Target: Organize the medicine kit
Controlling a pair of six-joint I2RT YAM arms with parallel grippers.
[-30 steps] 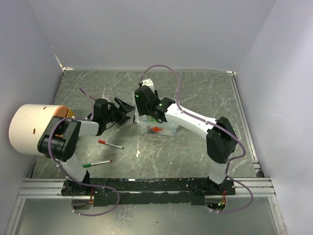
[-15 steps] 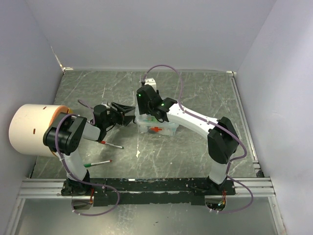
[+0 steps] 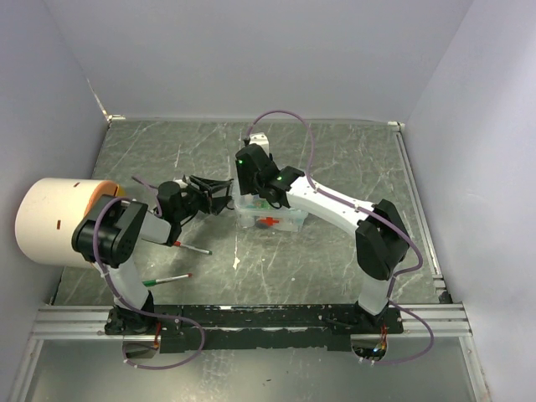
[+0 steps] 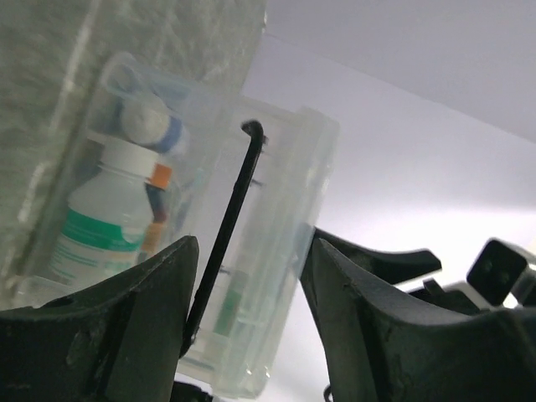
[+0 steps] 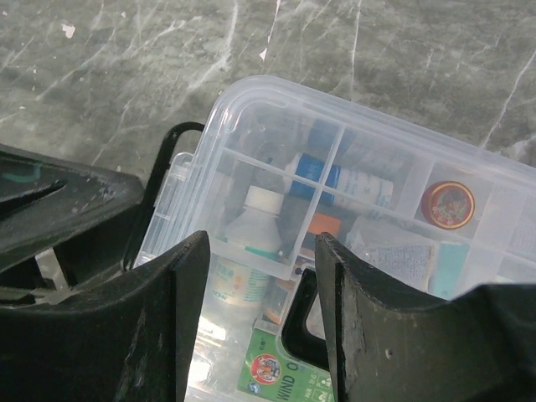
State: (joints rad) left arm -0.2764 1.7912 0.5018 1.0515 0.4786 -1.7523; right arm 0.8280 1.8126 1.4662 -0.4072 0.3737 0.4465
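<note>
the medicine kit (image 3: 268, 216) sits mid tabletop (image 3: 352, 159). our left gripper (image 4: 251, 247) stands part open astride its black handle (image 4: 239, 209); our right gripper (image 5: 261, 243) hangs part open over its tray (image 5: 335, 167), holding nothing.

Right arm (image 3: 328, 205) hides most of the medicine kit (image 3: 286, 224) from above; the right wrist view crops 1 end; bottle (image 4: 100, 219) label blurred.

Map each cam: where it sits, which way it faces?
Top external: above, behind, looking down at the table; left arm, right arm show.
Left wrist: low, sideways past left pincer at the black handle of the medicine kit.
Right wrist: above, down past right pincer onto the kit.
Wrist views share the white bottle.
</note>
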